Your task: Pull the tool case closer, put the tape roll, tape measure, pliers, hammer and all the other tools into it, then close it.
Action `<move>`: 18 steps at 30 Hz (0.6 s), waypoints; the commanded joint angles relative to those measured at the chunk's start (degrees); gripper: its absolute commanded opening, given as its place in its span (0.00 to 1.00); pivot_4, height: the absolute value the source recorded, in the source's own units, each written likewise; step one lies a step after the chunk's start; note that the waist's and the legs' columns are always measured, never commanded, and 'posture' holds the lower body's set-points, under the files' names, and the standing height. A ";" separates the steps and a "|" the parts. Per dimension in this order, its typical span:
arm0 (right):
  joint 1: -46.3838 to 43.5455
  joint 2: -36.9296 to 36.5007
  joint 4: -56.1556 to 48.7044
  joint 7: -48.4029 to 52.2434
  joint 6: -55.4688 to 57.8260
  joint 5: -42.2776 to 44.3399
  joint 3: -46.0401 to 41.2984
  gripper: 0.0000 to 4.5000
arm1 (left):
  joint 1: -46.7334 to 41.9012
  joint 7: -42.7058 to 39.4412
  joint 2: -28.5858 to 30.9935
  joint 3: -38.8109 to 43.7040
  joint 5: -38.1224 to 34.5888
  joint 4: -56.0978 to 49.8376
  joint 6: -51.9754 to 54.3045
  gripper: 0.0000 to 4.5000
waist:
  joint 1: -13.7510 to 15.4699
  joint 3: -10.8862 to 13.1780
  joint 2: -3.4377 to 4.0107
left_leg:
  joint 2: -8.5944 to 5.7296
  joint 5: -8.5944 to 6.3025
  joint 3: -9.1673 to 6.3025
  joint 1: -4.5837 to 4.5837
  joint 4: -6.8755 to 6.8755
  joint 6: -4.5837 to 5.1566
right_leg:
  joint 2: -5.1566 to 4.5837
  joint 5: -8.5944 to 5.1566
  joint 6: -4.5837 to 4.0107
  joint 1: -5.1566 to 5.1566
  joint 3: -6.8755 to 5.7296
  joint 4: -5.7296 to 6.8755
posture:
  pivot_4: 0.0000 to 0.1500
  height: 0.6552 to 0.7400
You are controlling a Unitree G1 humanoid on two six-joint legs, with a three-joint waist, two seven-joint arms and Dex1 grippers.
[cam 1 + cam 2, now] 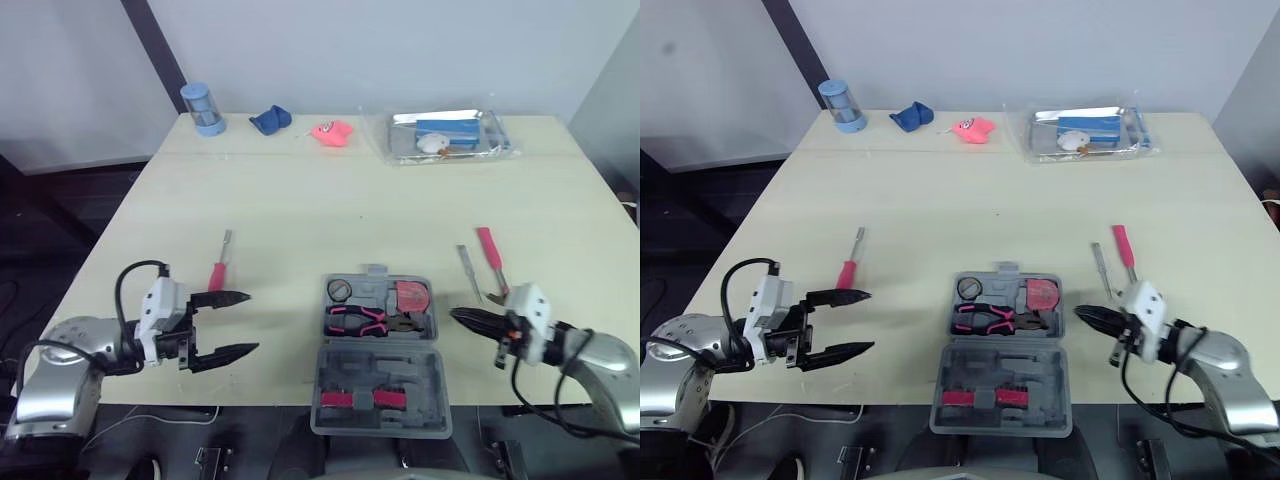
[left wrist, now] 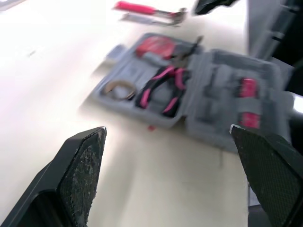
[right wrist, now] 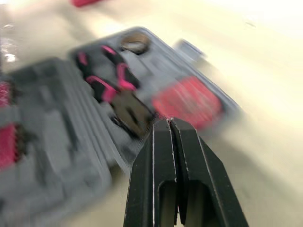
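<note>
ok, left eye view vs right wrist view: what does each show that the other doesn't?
Left eye extra: open left hand, hammer, blue cup and plastic bag at the table's far edge. Right wrist extra: the right hand up close, shut. Shared: the open case holding pliers, tape measure and tape roll.
</note>
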 commanded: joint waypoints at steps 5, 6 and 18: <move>11.60 1.19 5.96 -1.20 -6.82 5.29 -16.88 0.14 | 6.79 7.72 -3.86 10.44 -1.89 6.00 0.24 1.00 | 0.05 0.03 0.00 | 0.00 -0.01 0.02 -0.02 -0.01 0.00 | -0.02 0.00 0.01 0.02 -0.01 -0.09 | 1.00 1.00; 12.73 1.59 6.95 -1.43 -7.39 5.90 -18.68 0.17 | 8.07 8.48 -4.42 11.62 -1.64 7.59 -0.26 1.00 | 0.00 0.03 0.00 | 0.01 -0.01 0.04 0.01 -0.01 0.00 | -0.01 0.00 0.01 0.03 0.01 -0.09 | 1.00 1.00; 16.50 1.88 14.77 0.50 -9.97 9.07 -26.08 0.99 | 12.04 10.14 -5.56 17.27 -1.00 17.84 -4.20 1.00 | 0.10 -0.01 -0.04 | 0.04 -0.01 0.18 0.02 -0.05 -0.01 | -0.01 0.00 0.02 0.07 0.09 -0.28 | 1.00 1.00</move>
